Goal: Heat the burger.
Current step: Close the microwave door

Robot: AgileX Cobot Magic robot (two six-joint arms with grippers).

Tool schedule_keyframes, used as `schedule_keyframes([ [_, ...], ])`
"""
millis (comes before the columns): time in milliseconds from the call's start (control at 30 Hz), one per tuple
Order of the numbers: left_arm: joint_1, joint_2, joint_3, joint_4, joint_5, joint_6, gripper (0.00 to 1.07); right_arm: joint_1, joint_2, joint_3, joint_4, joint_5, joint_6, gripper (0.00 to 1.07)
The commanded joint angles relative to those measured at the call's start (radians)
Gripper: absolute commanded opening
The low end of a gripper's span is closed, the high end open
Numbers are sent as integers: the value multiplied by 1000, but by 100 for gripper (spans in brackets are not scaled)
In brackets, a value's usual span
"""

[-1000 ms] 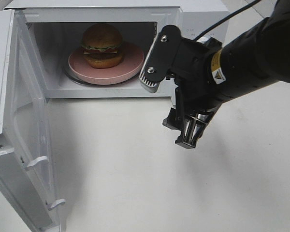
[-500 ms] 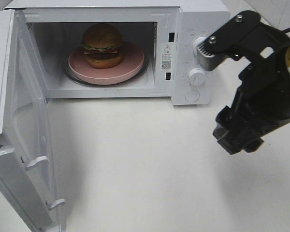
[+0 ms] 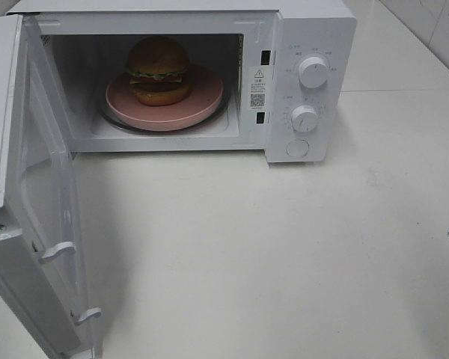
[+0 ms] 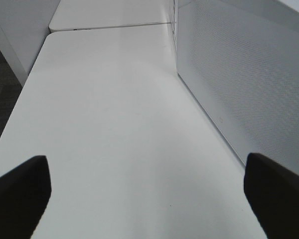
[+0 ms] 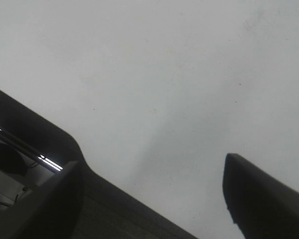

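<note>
Golden-brown bun, green lettuce and dark filling mark the burger (image 3: 159, 71). It stands upright on the pink plate (image 3: 202, 105), toward the back of the plate, inside the cavity of the white microwave (image 3: 314, 30).

The door (image 3: 37, 224) is hinged on the left of the exterior view. It stands swung out toward the front, its panel roughly at a right angle to the oven face.

The left end effector (image 4: 148, 191) is released: its fingers stand wide apart with nothing between them. It hovers above the desk (image 3: 284, 254), and its wrist view shows the perforated door panel just beside it.

The right end effector (image 5: 149, 199) is also released and empty. It sits over bare desk near the desk edge, well apart from the door.

Judgement: the next step is closing the door. The left arm is nearer, and a push on the outer face swings the panel toward the cavity. The dials (image 3: 314, 72) lie on the right arm's side.
</note>
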Motion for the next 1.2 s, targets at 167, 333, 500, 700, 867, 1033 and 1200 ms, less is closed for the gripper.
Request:
schedule_keyframes([
  [167,-5,-26,1,-5,-9,-5,98,-3,-135,2,3,105,-4,75],
  [333,-5,-26,1,-5,-9,-5,98,-3,-239,15,2,141,-4,75],
  [500,-5,-26,1,-5,-9,-5,98,-5,-405,130,-6,119,-3,75],
  [700,-5,-26,1,-5,-9,-5,98,-72,-490,219,4,64,10,75],
  [867,-5,-26,1,-5,-9,-5,98,-182,-561,297,16,-16,6,75],
  [1033,-5,-26,1,0,-9,-4,98,-256,-613,323,53,-92,-1,75],
  [1200,-5,-26,1,0,-9,-5,98,-334,-672,334,97,-99,-52,75],
])
